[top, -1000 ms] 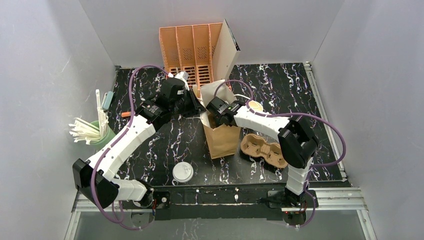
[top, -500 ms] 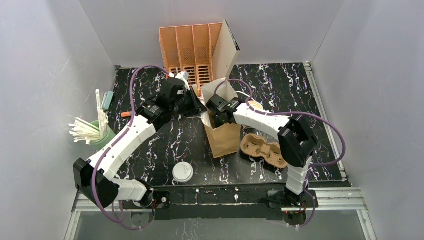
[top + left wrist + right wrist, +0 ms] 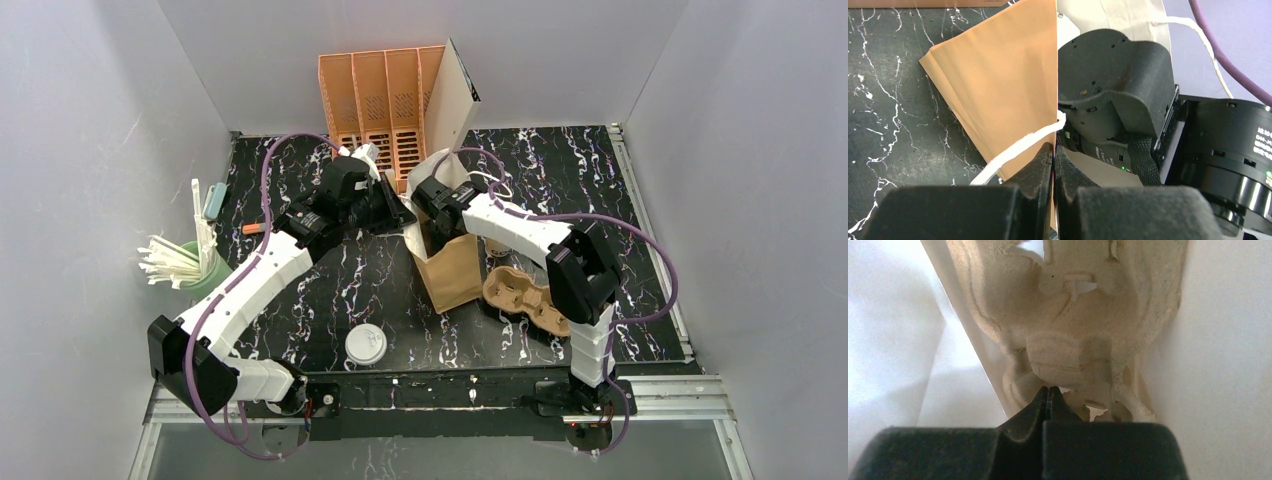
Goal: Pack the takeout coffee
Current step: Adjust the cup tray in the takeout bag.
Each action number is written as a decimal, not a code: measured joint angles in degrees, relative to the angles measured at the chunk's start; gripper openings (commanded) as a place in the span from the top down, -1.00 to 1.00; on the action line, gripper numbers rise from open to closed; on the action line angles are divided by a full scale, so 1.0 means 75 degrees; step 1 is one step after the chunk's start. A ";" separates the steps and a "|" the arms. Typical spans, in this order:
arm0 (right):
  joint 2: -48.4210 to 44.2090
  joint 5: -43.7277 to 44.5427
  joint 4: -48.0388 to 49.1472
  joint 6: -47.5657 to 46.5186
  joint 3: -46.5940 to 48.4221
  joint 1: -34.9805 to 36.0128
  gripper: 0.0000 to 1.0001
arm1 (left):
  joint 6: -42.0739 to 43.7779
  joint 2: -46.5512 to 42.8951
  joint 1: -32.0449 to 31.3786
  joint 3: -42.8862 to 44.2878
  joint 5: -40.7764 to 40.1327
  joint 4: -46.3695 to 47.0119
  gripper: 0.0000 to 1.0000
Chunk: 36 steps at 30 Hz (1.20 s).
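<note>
While our left gripper (image 3: 1053, 150) pinches the rim of the brown paper bag (image 3: 998, 85), our right gripper (image 3: 1049, 391) sits closed inside it, tips touching a pulp cup carrier (image 3: 1063, 340).

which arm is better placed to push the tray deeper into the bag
Right: the right claw is inside the bag, shut and touching the tray. The left claw is outside, pinching the bag's edge, so it should hold on.
</note>
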 measured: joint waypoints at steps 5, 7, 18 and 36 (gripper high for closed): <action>0.0000 -0.0181 0.0140 -0.0032 -0.0082 -0.0157 0.97 | -0.0052 0.0000 -0.0003 -0.0055 0.0076 0.0152 1.00; 0.0000 -0.0178 0.0236 -0.0038 -0.0216 -0.0187 0.97 | -0.0076 0.0000 -0.0003 -0.0093 0.0079 0.0213 1.00; -0.0029 -0.0067 0.0915 -0.0044 -0.1116 -0.0195 0.97 | -0.0166 0.0023 -0.0006 -0.0125 0.0076 0.0341 1.00; -0.0175 -0.0102 0.1338 -0.0169 -0.1644 -0.0201 0.97 | -0.0184 0.0035 -0.0026 -0.0125 0.0079 0.0396 1.00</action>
